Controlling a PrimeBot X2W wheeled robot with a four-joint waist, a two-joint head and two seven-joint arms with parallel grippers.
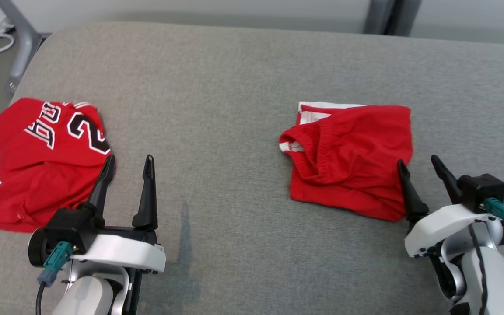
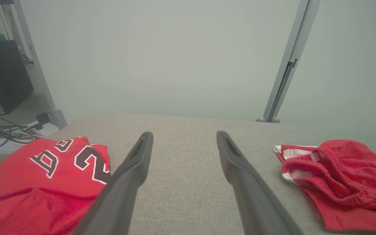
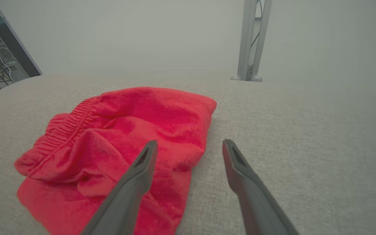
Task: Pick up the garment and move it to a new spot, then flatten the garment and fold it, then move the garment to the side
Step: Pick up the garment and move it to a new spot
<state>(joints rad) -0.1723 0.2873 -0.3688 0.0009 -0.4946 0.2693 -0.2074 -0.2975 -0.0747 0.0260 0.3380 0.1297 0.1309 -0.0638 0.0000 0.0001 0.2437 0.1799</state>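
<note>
Head view: the red shorts lie on the grey top, just by the right gripper. The red shirt lies by the left gripper. Both grippers are wide open and hold nothing.

Grey fabric surface, pale wall, metal post.

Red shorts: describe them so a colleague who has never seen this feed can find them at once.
On the wide grey cushioned surface, look at the robot's right side, just ahead of the right hand. There lies a crumpled pair of red shorts with a gathered elastic waistband and white trim. Unlike the red jersey on the left, they carry no lettering or number.
</note>
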